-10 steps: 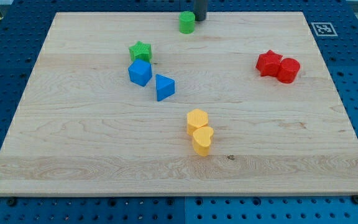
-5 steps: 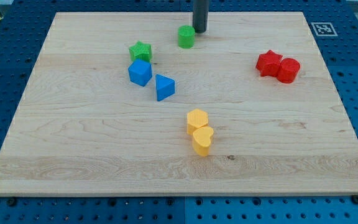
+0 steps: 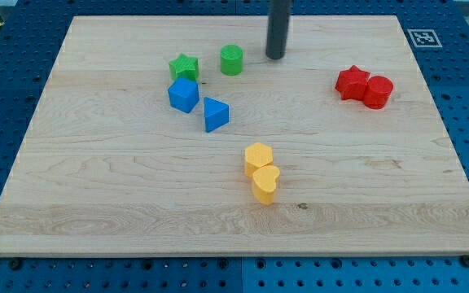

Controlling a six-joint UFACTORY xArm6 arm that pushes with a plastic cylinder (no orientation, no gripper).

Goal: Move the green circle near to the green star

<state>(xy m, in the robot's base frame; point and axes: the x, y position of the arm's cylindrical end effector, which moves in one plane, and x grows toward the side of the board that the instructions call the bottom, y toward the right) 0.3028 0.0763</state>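
Observation:
The green circle [image 3: 231, 59] stands near the view's top, a short gap to the right of the green star [image 3: 184, 67]. My tip [image 3: 275, 56] rests on the board to the right of the green circle, apart from it. The dark rod rises out of the view's top.
A blue cube [image 3: 183, 95] sits just below the green star, with a blue triangular block [image 3: 215, 114] to its right. Two red blocks [image 3: 364, 86] touch at the view's right. Two yellow blocks [image 3: 261, 171] touch at centre. The wooden board [image 3: 96, 203] lies on a blue pegboard.
The green circle slid down and left, closer to the green star. My tip moved down the view, then right, away from the circle.

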